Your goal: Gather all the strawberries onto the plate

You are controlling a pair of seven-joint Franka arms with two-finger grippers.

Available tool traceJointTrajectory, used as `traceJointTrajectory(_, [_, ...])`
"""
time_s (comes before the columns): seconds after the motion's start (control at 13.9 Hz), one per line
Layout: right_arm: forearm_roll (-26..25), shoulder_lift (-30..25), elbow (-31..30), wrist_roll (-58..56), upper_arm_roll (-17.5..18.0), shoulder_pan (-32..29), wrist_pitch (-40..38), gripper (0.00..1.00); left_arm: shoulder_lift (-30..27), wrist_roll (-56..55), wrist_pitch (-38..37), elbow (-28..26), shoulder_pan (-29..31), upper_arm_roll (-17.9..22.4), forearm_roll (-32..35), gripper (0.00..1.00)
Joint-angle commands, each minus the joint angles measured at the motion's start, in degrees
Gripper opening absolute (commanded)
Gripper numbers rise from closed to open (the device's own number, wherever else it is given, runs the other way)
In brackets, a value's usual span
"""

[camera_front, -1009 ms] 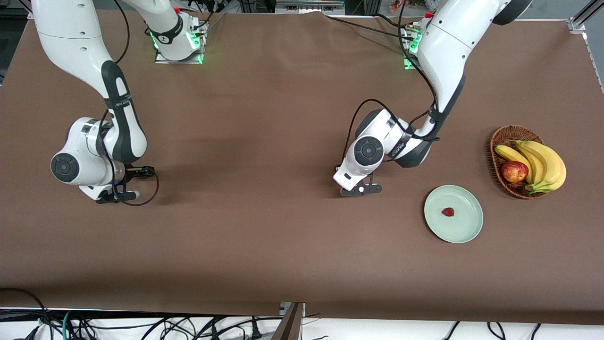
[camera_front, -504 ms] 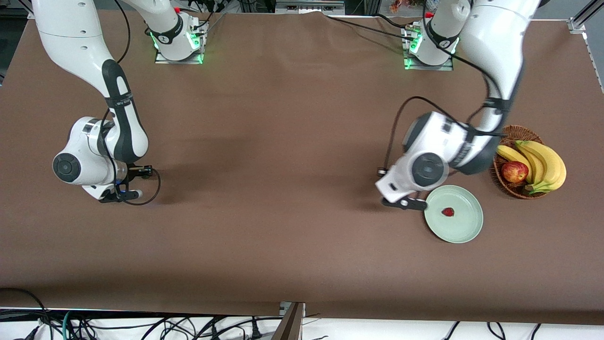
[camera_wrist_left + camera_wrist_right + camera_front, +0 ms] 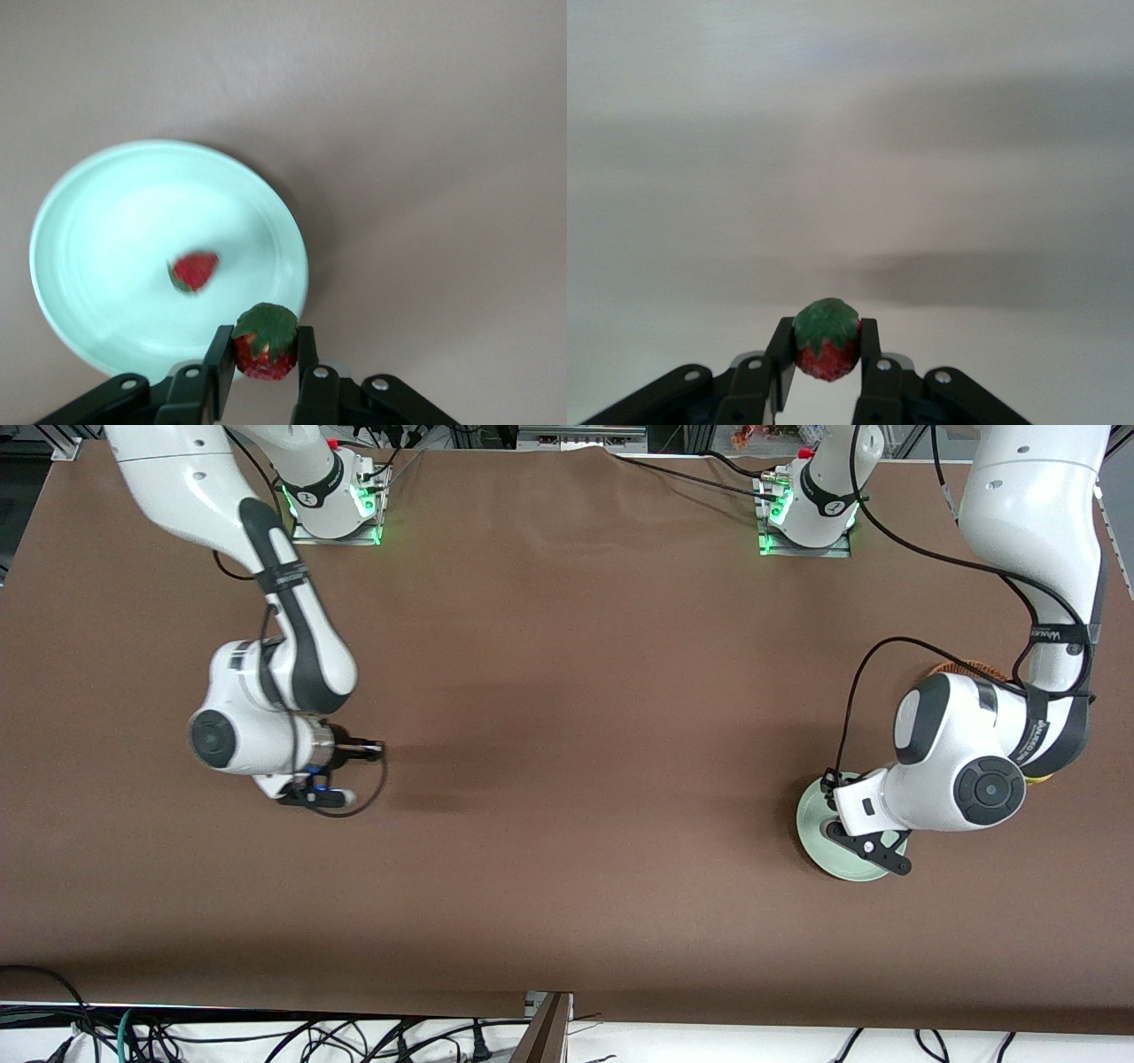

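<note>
Left gripper (image 3: pixel 263 359) is what I see over the plate (image 3: pixel 97 221) rim, fingers clamped on a strawberry (image 3: pixel 265 341), cap up. Right gripper (image 3: pixel 827 354) hangs above bare table (image 3: pixel 567 691) toward its own arm's end, pinching another strawberry (image 3: pixel 827 339). Third strawberry (image 3: pixel 193 270) lies loose on the plate below the left gripper, near plate centre.
</note>
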Motion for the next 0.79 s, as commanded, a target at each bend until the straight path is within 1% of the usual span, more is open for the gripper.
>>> traceJointTrajectory(0.0, [1.2, 2.9, 5.4, 12.4, 1.7, 4.0, -0.2, 0.09, 4.5, 6.3, 4.6, 2.6, 0.5, -0.5, 1.2, 0.11])
traceJointTrajectory(0.07, [2.2, 4.4, 7.8, 16.7, 2.4, 6.1, 0.6, 0.09, 4.9, 8.4, 5.4, 2.6, 1.2, -0.5, 1.2, 0.12])
traceJointTrajectory(0.14, [4.6, 6.3, 9.8, 21.5, 2.8, 8.3, 2.8, 0.09, 5.0, 10.0, 5.9, 2.6, 1.4, -0.5, 1.1, 0.14])
traceJointTrajectory(0.22, [6.5, 8.2, 11.9, 25.8, 2.8, 11.3, 6.1, 0.09, 5.2, 10.9, 6.1, 2.5, 1.6, -0.5, 0.9, 0.19])
traceJointTrajectory(0.29, [7.0, 10.1, 14.0, 29.3, 2.8, 14.0, 9.3, 0.09, 5.3, 11.0, 6.1, 2.5, 1.9, -0.5, 0.5, 0.31])
traceJointTrajectory(0.36, [7.0, 12.1, 16.1, 31.9, 2.8, 15.7, 12.3, 0.09, 5.3, 10.6, 6.1, 2.5, 2.0, -0.5, 0.3, 0.99])
traceJointTrajectory(0.58, [7.3, 17.4, 22.6, 37.3, 3.2, 20.4, 19.6, 0.09, 4.7, 10.0, 5.8, 2.6, 2.0, -0.6, 0.3, 1.0])
traceJointTrajectory(0.72, [7.3, 21.5, 27.9, 42.4, 4.7, 21.8, 23.2, 0.09, 4.6, 9.9, 5.5, 2.7, 2.0, -0.7, 0.3, 1.0])
